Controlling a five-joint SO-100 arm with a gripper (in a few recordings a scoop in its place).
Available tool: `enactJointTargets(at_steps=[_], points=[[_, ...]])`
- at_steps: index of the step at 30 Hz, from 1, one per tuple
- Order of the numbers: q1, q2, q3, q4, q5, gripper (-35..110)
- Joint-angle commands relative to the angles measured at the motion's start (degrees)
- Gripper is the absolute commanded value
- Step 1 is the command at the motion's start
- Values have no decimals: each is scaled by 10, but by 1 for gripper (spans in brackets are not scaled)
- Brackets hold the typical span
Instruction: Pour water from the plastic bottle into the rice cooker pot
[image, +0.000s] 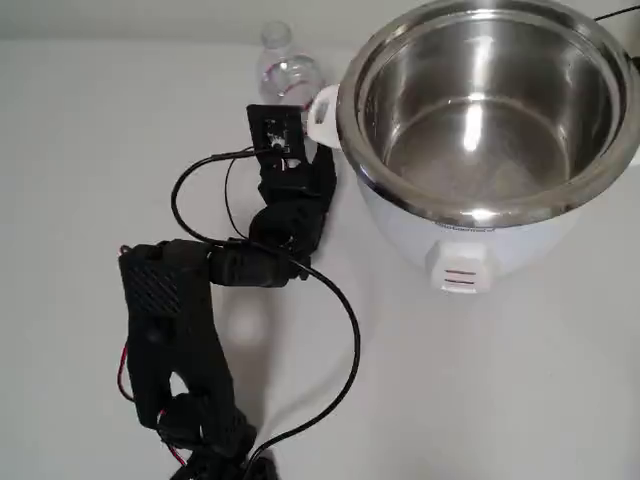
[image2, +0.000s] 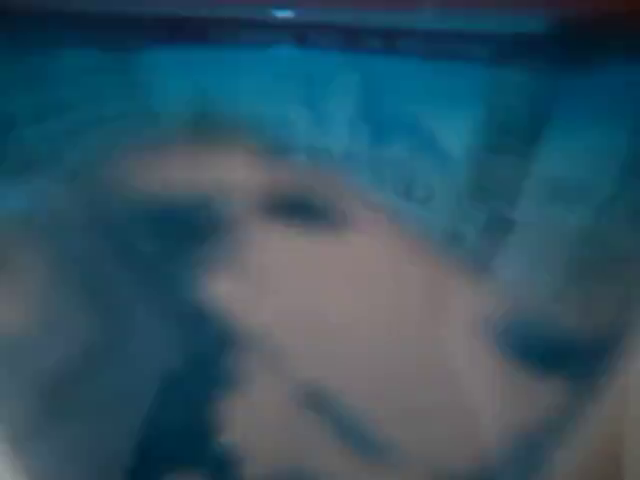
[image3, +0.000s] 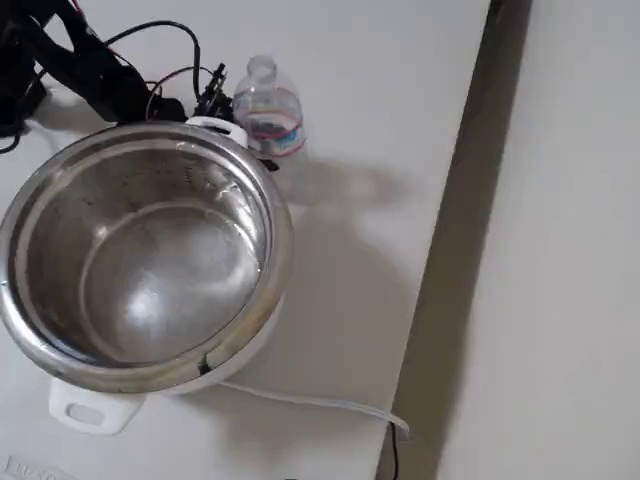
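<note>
beside the cooker's white side handle (image: 322, 108), the plastic bottle (image: 287, 72) is standing upright on the white table (image: 80, 130), uncapped as far as we are making out, with its red and blue label band showing in the fixed view (image3: 270, 122). it is sitting just next to the rice cooker pot (image: 490, 110), on the left of it in the overhead view, close to the handle, though we cannot tell whether the two are touching.

our gripper (image: 290, 140) is reaching toward the bottle's near side. the black wrist housing is covering the fingers from above, and the wrist view is giving us nothing but a blue and tan blur, so we cannot tell whether it has any hold on the bottle.

we are judging this to be the grasp step, with no pouring begun; the pot's steel bottom is looking shiny, and we cannot say whether water is in it.

to do this well, we are wanting the fingers to close around the label band, where the ribbed wall should be stiffest, and gently, since a thin open bottle may squirt if squeezed. the handle is crowding the bottle, so we are planning to lift straight up before swinging over the rim (image3: 285, 230), then tip slowly with the mouth well inside the pot. the black cable (image: 340, 320) looping beside the arm is something we are keeping clear of the cooker.
</note>
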Motion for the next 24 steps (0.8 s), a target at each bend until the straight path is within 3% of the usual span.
enactJointTargets(at_steps=[1,9,18,24], points=[[0,55,-29,-33,15,12],[-29,197,2,25,37,12],[-45,380,9,197,71,12],[-41,522,9,338,145,12]])
